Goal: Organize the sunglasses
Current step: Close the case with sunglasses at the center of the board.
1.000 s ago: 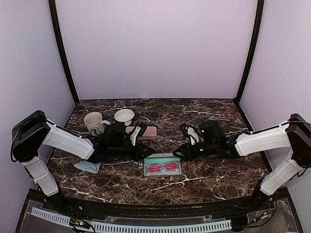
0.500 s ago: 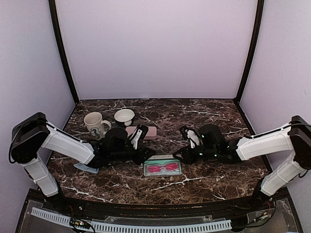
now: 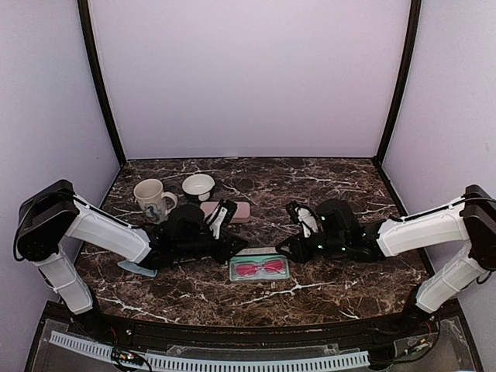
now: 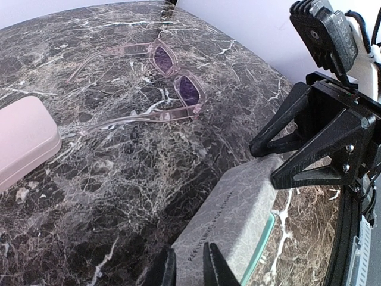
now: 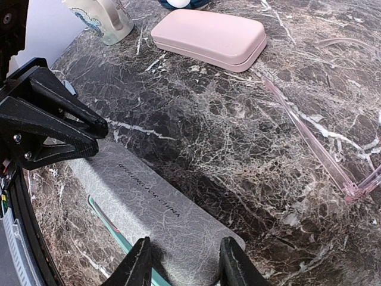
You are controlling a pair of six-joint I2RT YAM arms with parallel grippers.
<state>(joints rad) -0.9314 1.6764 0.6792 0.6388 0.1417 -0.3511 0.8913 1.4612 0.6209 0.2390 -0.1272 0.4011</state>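
Left claw: nearly closed, nipping the near corner of the raised lid of the grey case. Right claw: set wider, gripping that lid at its opposite end, one finger on either side of the rounded corner. Facing each other tip to tip along the lid, both low over the marble table. Just on the near side of both claws, between them in the overhead view: the red sunglasses, lying flat in the open case on its teal lining. Well ahead of the left claw and a little to its left: the pink sunglasses (clear frame, purple lenses), arms unfolded, resting on the table apart from everything else. Ahead and to the right of the right claw: parts of both arms of that pair in view. Farther ahead of the right claw: a shut pink case, then a mug beyond it to the left. Behind the left claw, beside its arm: a blue cloth.
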